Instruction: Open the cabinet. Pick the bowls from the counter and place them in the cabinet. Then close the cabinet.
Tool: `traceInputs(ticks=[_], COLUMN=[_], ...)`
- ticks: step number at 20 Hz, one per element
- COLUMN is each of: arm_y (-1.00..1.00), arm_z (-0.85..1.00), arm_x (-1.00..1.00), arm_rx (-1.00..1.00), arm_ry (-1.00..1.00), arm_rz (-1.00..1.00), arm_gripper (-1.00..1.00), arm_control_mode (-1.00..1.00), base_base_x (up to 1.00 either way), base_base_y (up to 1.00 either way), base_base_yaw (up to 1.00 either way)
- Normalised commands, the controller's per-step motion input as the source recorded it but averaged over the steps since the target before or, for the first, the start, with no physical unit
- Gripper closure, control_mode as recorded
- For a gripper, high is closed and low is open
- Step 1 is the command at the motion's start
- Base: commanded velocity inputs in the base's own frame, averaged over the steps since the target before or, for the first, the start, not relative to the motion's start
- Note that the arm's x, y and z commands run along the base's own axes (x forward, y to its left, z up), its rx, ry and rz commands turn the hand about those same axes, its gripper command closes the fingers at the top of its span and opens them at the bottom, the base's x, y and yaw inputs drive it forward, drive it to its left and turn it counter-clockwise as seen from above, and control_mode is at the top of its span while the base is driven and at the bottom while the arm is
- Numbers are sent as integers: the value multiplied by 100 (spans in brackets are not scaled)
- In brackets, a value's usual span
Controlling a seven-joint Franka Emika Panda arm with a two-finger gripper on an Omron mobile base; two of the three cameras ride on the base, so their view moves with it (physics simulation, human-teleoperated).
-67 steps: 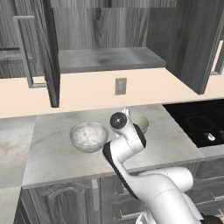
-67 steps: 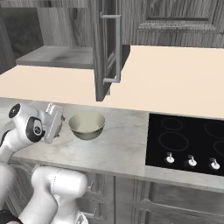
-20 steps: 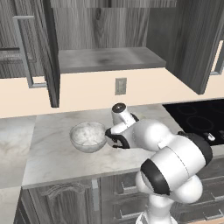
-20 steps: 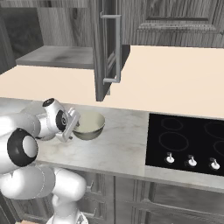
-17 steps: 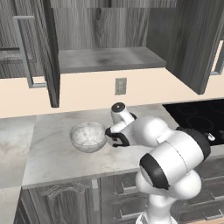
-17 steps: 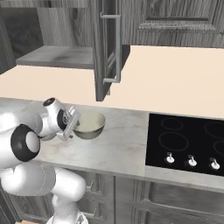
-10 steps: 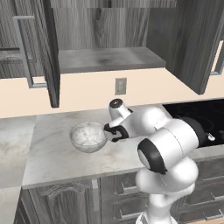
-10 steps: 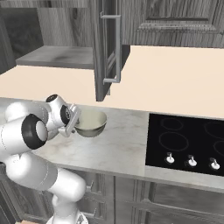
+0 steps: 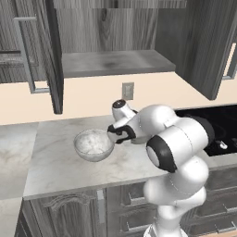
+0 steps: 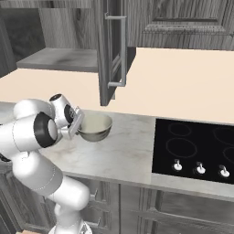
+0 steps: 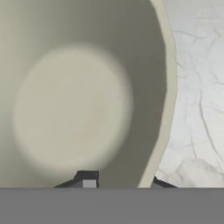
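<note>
A glossy black cooktop (image 10: 196, 148) fills the lower right of the right base view, three small knobs (image 10: 199, 168) along its front edge. A wall outlet (image 9: 127, 90) sits at centre on the beige backsplash (image 10: 183, 82). Carved drawer fronts (image 9: 65, 215) run along the bottom.

Rendered home kitchen. Marble-look counter (image 9: 55, 159) runs along a beige wall, grey carved drawer units (image 9: 69, 213) beneath. Dark wood-grain wall cabinet (image 9: 115, 62) above, doors open, long bar handles (image 10: 119, 50). Glossy black cooktop (image 10: 196, 146) with knobs set in the counter at right. Wall socket (image 9: 127, 90) on the backsplash. Two bowls on the counter: marble-look bowl (image 9: 93, 144), cream bowl (image 10: 95, 126).
</note>
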Motion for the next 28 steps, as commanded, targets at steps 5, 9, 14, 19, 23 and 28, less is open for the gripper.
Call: traceInputs(ticks=[5, 9, 14, 19, 23, 28], arm_y=[1, 0, 0, 0, 0, 0], arm_z=[-3, 4, 31, 60, 75, 67], arm_x=[-41, -56, -35, -26, -14, -30], arm_rx=[0, 0, 0, 0, 0, 0], arm_ry=[-2, -29, -16, 2, 13, 7], arm_rz=[0, 0, 0, 1, 2, 4], arm_gripper=[100, 100, 100, 100, 100, 100], arm_control_mode=[-100, -100, -100, -100, -100, -100], base_base_x=[0, 0, 0, 0, 0, 0], base_base_y=[0, 0, 0, 0, 0, 0], base_base_yaw=[0, 0, 0, 0, 0, 0])
